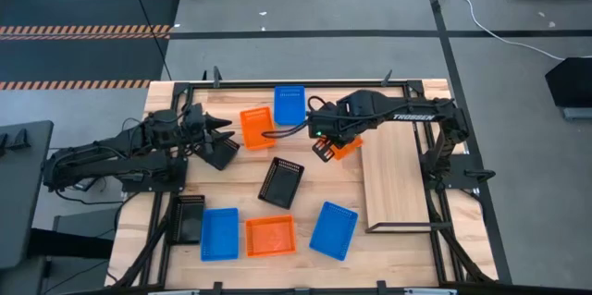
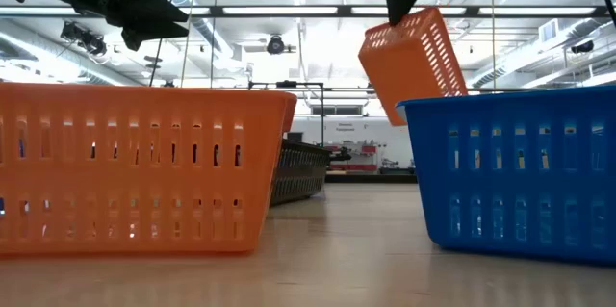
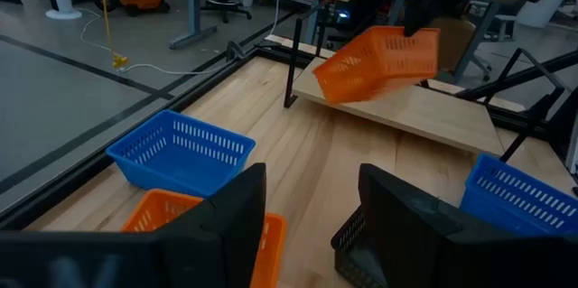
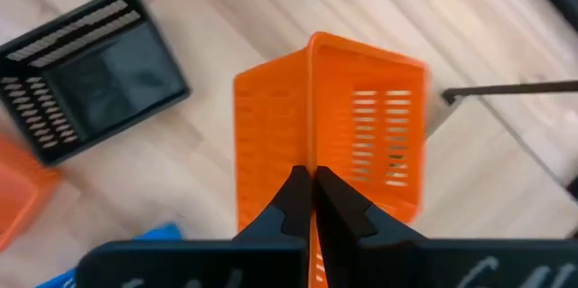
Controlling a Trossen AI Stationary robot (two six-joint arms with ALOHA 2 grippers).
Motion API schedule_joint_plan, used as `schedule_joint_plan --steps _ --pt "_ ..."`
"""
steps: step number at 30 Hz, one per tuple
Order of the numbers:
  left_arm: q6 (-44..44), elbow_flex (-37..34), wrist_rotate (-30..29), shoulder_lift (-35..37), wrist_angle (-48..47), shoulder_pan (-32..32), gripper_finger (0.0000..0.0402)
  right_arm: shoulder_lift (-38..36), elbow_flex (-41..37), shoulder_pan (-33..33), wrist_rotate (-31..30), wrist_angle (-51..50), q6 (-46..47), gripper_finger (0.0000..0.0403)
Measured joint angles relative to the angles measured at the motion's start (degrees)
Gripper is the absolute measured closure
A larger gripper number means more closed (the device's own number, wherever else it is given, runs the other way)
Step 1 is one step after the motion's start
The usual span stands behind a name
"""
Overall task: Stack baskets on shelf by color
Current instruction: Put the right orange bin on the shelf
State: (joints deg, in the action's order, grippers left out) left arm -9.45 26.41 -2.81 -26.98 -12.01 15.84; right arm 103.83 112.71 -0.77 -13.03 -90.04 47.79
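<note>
An orange basket (image 4: 330,125) is held tilted above the tabletop (image 1: 240,184) by the right gripper (image 4: 312,199), whose fingers are pinched shut on the basket's rim, just beside the near edge of the wooden shelf (image 1: 400,179). The left gripper (image 3: 312,225) is held with its fingers apart and empty over the table's left side, above a black basket. Blue, black and orange baskets are scattered across the table, none on the shelf.

Three orange baskets (image 1: 270,236), three blue (image 1: 219,234), three black (image 1: 281,182), one shelf (image 1: 398,179)
</note>
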Motion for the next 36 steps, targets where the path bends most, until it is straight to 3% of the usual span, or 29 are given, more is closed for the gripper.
schedule_joint_plan --steps 16,29,36 --pt "0.0 0.0 0.1 0.0 -0.5 0.0 0.0217 -1.0 -0.5 4.4 0.8 0.1 -7.2 0.0390" --pt "-0.4 0.0 0.1 0.0 -0.9 0.0 0.0218 -0.9 -10.9 -7.7 17.1 0.0 -12.0 0.0390" --pt "-0.5 0.0 0.1 0.0 -1.4 0.0 0.0217 -0.9 -14.0 -15.2 18.8 0.2 -8.1 0.0389"
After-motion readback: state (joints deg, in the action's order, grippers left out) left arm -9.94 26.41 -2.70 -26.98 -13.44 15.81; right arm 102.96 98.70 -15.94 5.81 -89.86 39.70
